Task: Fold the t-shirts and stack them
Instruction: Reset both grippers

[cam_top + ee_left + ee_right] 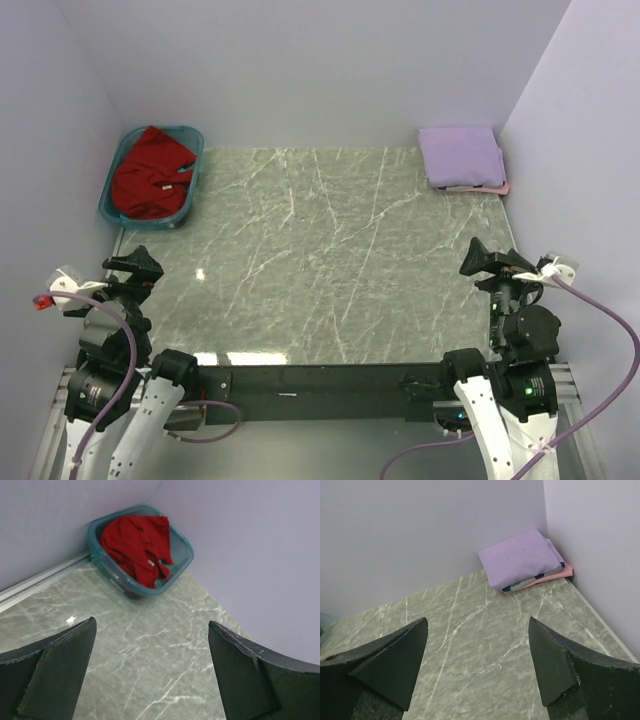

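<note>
- The left arm (100, 348) and the right arm (525, 335) have black round joints and white shells near the bases.
- A purple cable (600, 302) runs along each arm.
- The left pincer (151, 627) and the right pincer (478, 622) each have two black, matte, wedge-shaped fingers (55, 670).
- A small green light (527, 393) is lit on the right arm.

Shirt (150, 172) in tub (147, 222) far left; folded shirts (461, 156) stacked far right.

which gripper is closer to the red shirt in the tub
Left. The left gripper is at the table's near left, on the same side as the red shirt in the tub. The right gripper is at the near right, across the table from it.
</note>
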Tool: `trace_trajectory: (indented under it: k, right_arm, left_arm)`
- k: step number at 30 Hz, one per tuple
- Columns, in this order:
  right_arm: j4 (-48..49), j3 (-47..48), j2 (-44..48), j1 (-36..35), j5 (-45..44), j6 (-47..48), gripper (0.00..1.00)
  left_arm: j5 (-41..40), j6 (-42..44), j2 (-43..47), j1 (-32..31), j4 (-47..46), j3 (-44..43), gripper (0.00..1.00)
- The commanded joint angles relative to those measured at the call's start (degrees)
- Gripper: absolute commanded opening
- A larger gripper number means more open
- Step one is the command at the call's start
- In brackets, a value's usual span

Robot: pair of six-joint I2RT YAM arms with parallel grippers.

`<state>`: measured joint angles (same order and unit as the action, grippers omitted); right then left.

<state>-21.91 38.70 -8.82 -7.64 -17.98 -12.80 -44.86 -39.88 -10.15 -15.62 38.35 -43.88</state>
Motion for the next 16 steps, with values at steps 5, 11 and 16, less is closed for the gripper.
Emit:
trace_trajectory:
  k: [5,11,16]
  right_arm:
    - [4.9,-2.0,0.6,-0.4,-0.7,0.9,0.88]
    - [5.0,-2.3,1.0,-0.4,-0.3,1.2,0.88]
    - [5.5,-3.2,1.3,-0.4,0.8,0.6,0.88]
  left_arm:
    - [2.2,3.1,-0.1,0.0,-8.9,1.9,0.99]
    - [3.2,1.6,-1.1,0.0,-9.1,3.0,1.00]
    - [3.4,1.2,-1.1,-0.1,-9.4,4.0,0.99]
